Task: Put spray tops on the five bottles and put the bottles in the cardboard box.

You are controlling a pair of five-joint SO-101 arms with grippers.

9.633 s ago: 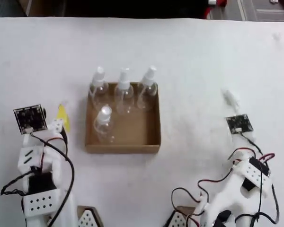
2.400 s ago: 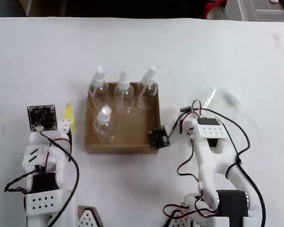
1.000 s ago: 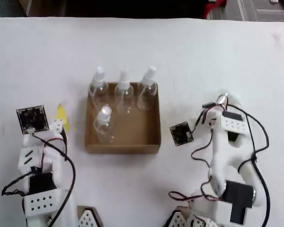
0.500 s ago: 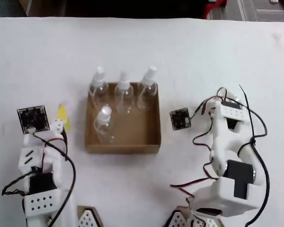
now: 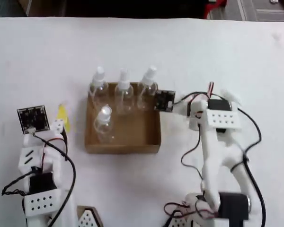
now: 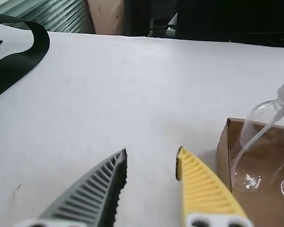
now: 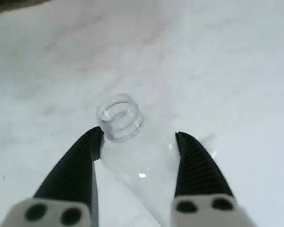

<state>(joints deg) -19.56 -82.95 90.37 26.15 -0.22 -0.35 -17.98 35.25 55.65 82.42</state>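
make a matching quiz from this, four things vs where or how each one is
Things:
1. box
2. left gripper
3. topless bottle
4. topped bottles

Place or state:
a. standing in the box
b. open, above the bare table
c. gripped by the right gripper
d. brown, between the two arms

Pairs: 1-d, 2-b, 3-c, 4-a

Your white table (image 5: pixel 203 47) runs back to a dark strip along the far edge. There's grey floor (image 5: pixel 267 9) far right, plus slatted blinds (image 6: pixel 47 14) and a brown panel (image 6: pixel 106 16) far left.
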